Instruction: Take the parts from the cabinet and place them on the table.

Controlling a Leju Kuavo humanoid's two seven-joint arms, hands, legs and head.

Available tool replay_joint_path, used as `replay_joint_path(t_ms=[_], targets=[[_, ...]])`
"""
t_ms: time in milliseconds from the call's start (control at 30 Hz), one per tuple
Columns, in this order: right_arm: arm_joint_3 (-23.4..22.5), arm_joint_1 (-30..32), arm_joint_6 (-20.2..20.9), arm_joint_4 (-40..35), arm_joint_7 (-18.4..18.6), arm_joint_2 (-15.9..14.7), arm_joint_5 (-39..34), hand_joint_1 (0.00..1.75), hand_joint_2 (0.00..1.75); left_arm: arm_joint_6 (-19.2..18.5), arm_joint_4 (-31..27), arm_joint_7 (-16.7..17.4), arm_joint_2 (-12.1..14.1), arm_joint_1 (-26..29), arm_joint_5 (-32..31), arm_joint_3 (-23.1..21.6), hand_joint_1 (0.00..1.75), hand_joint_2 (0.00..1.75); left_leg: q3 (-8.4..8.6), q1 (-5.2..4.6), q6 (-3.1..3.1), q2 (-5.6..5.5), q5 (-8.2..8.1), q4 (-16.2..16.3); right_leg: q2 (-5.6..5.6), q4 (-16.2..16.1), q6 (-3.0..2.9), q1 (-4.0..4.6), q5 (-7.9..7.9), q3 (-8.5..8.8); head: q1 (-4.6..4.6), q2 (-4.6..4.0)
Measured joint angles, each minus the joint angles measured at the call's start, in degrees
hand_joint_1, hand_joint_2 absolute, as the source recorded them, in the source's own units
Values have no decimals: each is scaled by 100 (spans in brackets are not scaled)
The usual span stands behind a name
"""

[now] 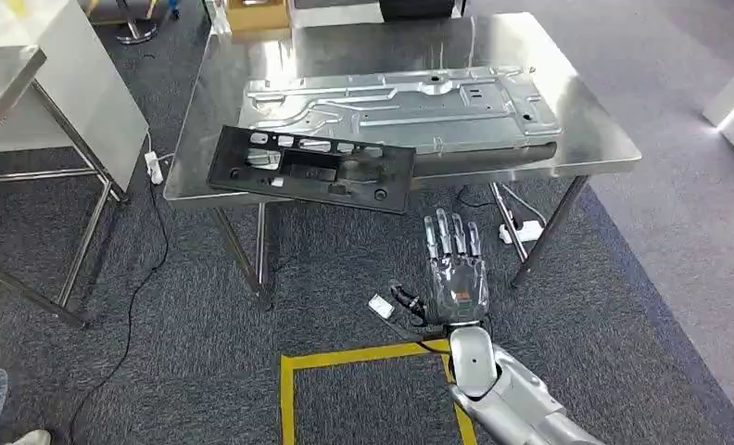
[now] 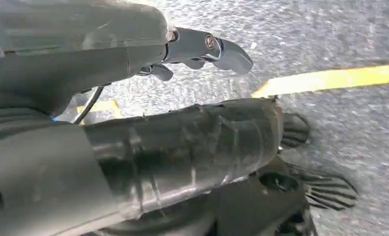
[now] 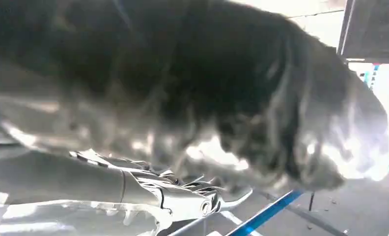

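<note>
While flat, black panel (image 1: 312,169) crosswise.

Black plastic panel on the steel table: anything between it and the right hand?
Nothing visible. The right hand hangs open in front of the stainless steel table, over grey carpet. The black rectangular plastic panel overhangs the table's near edge, resting partly on the silver stamped metal sheet.

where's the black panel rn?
Head view: the black panel lies on the steel table at its near left edge, overlapping the silver stamped sheet behind it.
</note>
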Motion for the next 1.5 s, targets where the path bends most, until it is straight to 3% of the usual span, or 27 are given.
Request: replay_joint_path(t_ms=[67, 100, 133, 167, 233, 267, 333, 367, 467, 500, 533, 600, 633, 700, 767, 800, 867, 967, 1000, 1033, 1100, 1167, 1233, 1300, 1367, 1400, 1500], targets=[[-4, 4, 0, 0, 0, -4, 0, 0, 0, 7, 0, 4, 2, 17, 0, 0, 0, 0, -190, 4, 41, 16, 150, 9, 10, 687, 61, -36, -791, -174, 7, 0], [-4, 12, 0, 0, -4, -7, 0, 0, 0, 4, 0, 4, 0, 16, 0, 0, 0, 0, -294, 4, 38, 16, 235, 19, 10, 1126, 97, -59, -1041, -256, 2, 0], [-11, 25, 0, 0, -24, -7, 0, 0, 0, 2, 0, 4, 0, 13, 0, 0, 0, 0, -426, 7, 23, 17, 321, 39, 10, 1495, 130, -75, -1064, -291, 4, 0], [-20, 39, 0, 0, -37, -7, 0, 0, 0, 2, 0, 4, -2, 13, 0, 2, 0, 0, -545, 18, 0, 17, 392, 69, 9, 1633, 156, -90, -886, -236, 2, 0], [-50, 55, 0, 0, -70, -7, 0, 0, 0, -2, 0, 4, -9, 17, 0, 0, 0, 0, -794, 47, -53, 18, 499, 172, 9, 1296, 187, -128, -422, 188, 2, 0], [-70, 53, 0, 0, -94, -7, 0, 0, 0, -2, 0, 4, -13, 16, 2, 0, 0, 0, -885, 60, -81, 17, 527, 227, 8, 939, 199, -144, -376, 487, 4, 0], [-122, 47, -2, -26, -179, 9, 0, 0, 0, -2, 0, 4, -13, 7, 4, 0, 0, 0, -1026, 44, -148, 0, 569, 362, 24, -23, 187, -105, -830, 1140, 9, 0], [-162, 46, -2, -42, -256, 13, 0, 0, 0, -7, 0, 2, -15, 10, 9, 2, 0, 0, -1037, 40, -210, 5, 629, 375, 23, -102, 99, -94, -899, 1146, -7, 0], [-293, 80, 0, -41, -502, 24, 0, 0, 0, -11, 0, -4, -15, 43, 17, 13, 0, 0, -1099, 83, -322, -2, 768, 324, -2, -128, -70, -79, -740, 1008, 7, 0], [-324, 81, 2, -42, -551, 33, 0, 0, 0, -11, 0, -4, -17, 34, 18, 18, 0, 0, -1137, 93, -351, -7, 628, 394, -32, -138, -117, -91, -673, 953, -2, 0], [-411, 87, 2, -46, -662, 67, 0, 0, 0, -2, 0, -2, -17, 40, 28, 35, 0, 0, -1258, 95, -377, -8, 202, 640, -29, -142, -174, -89, -582, 842, 0, 0], [-560, 111, 2, -48, -769, 129, 0, 0, 0, -2, 2, 4, -22, 50, 35, 55, 0, 0, -1453, 98, -404, -15, -504, 1471, -26, -139, -199, -71, -424, 655, -2, 0], [-617, 132, 2, -48, -787, 144, 0, 0, 0, -2, 2, 4, -26, 45, 44, 59, 0, 0, -1514, 98, -407, -14, -663, 1882, -29, -135, -198, -53, -342, 544, -4, 0], [-704, 171, 2, -48, -828, 146, 0, 0, 0, -2, 2, 4, -26, 39, 59, 72, 0, 0, -1400, 94, -389, -15, -454, 2179, -44, -124, -191, -30, -204, 351, -2, 0], [-785, 191, 0, -48, -879, 166, 0, 0, 0, -2, 2, 4, -26, 42, 68, 87, 0, 0, -839, 86, -328, -21, 7, 1643, -44, -113, -176, -11, -58, 175, -4, 0], [-817, 190, 0, -48, -892, 183, 0, 0, 0, -2, 2, 4, -24, 36, 70, 90, 0, 0, -438, 70, -276, -29, 47, 1140, -38, -110, -164, -1, 1, 119, -4, 0], [-892, 189, -2, -63, -920, 210, 0, 0, 0, 4, 0, 4, -2, 11, 70, 94, 0, 0, 293, 31, -198, -38, -384, 19, -43, -98, -104, 11, 106, 93, -2, 0], [-951, 196, -2, -63, -933, 238, 0, 0, 0, 4, 2, 4, -7, 0, 72, 101, 0, 0, 180, -22, -107, -39, -281, 21, -69, -214, 10, -26, 313, 112, -9, 0], [-962, 201, -2, -63, -933, 236, 0, 0, 0, 4, 4, 7, -18, 5, 72, 103, 0, 0, 134, 49, -62, -24, -158, -49, -57, -205, 49, -6, 292, 74, -2, 0], [-970, 209, 0, -63, -940, 238, 0, 0, 0, 2, 4, 9, -22, 0, 72, 105, 0, 0, 57, 39, -36, 11, -78, -45, -25, -98, 75, -36, 20, 13, -7, 0], [-1023, 221, 0, -63, -986, 238, 0, 0, 0, 4, 4, 11, -22, 11, 74, 105, 0, 0, -134, 35, 36, 22, 69, -26, -6, 643, 114, -56, -800, -186, 2, 0], [-1069, 249, 0, -63, -1054, 238, 0, 0, 0, 11, 4, 9, -22, 9, 76, 107, 0, 0, -340, 27, 35, 20, 215, 4, -3, 1390, 153, -62, -1112, -299, 0, 0], [-1145, 311, 0, -63, -1223, 251, 0, 0, 0, 11, 4, 13, -24, 9, 81, 107, 0, 0, -578, 28, 6, 20, 335, 74, -3, 1557, 171, -71, -717, -119, 2, 0], [-1300, 387, 0, -63, -1498, 304, 0, 0, 0, 13, 4, 15, -39, 15, 81, 109, 0, 0, -780, 35, -38, 18, 405, 190, -4, 843, 147, -74, -447, 513, 2, 0], [-1544, 442, -4, -74, -1839, 417, -7, 0, 0, 15, 4, 22, -55, 16, 83, 111, 0, 0, -918, 2, -92, 15, 440, 330, 1, -136, 75, -33, -799, 1172, -2, 0], [-1695, 483, -4, -79, -2016, 464, -15, 0, 0, 15, 4, 22, -61, 18, 87, 114, 0, 0, -944, 3, -129, 20, 492, 338, 5, -207, 38, -32, -870, 1185, -2, 0], [-2231, 669, 0, -35, -2552, 618, -50, 0, 0, 35, 4, 20, -68, 33, 96, 127, 0, 0, -995, 18, -236, 7, 588, 308, -13, -240, -112, -38, -756, 1082, 7, 0]])
